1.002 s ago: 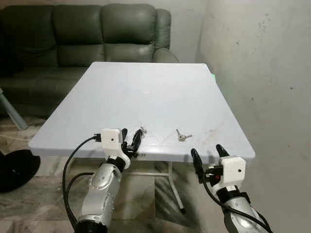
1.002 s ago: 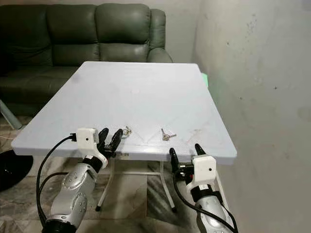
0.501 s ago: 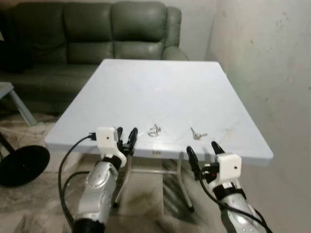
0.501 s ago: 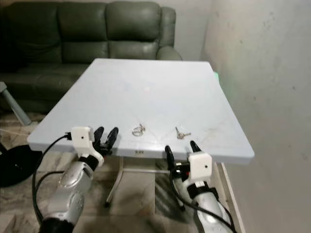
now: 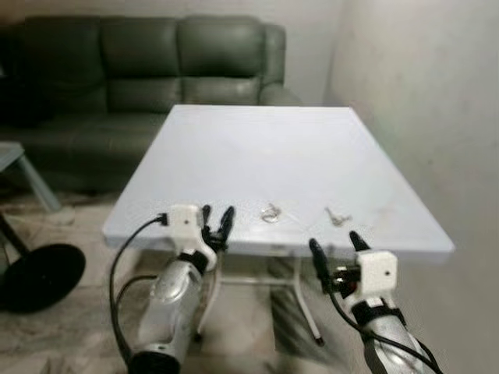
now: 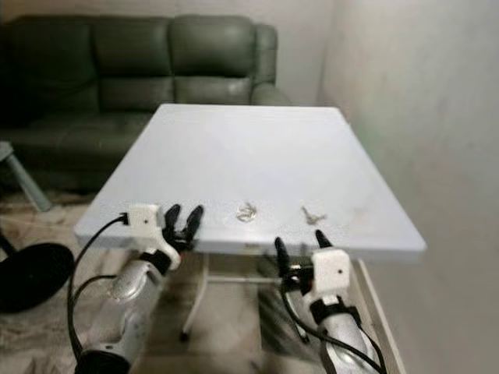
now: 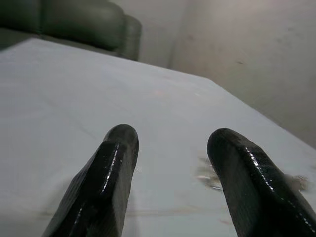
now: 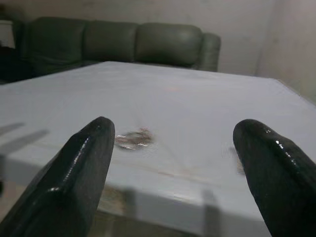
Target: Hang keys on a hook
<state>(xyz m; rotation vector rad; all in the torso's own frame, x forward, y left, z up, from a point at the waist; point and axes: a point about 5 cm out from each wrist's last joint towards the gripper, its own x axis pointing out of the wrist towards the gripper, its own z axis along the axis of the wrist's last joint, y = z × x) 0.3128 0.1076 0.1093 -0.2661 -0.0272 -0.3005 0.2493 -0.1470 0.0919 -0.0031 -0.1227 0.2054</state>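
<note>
A white table (image 5: 257, 148) in front of a dark green sofa (image 5: 148, 62) is being faced by the humanoid, with both arms being held low at the table's near edge. Two small metal items are lying close to that edge: a key ring (image 5: 270, 212) toward the middle and a single key (image 5: 337, 217) further to the robot's right, the two set apart from each other. No hook can be made out in these blurred views.

The left gripper (image 5: 217, 224) is being held at the table edge with its two black fingers parted and nothing between them; the key ring is lying just beyond its tips and off to the robot's right. The right gripper (image 5: 337, 251) is being held slightly above the tabletop, its fingers spread wide and likewise empty. In the right wrist view the key ring (image 8: 133, 138) is being framed near one finger, while the key (image 8: 238, 159) is lying as a faint streak close to the other.

The key's long axis appears to run slantwise across the table, though blur makes this uncertain. It is judged that the right gripper is the nearer to the key, which lies forward of and below it, so a move forward and down would be needed before any grasp.
</note>
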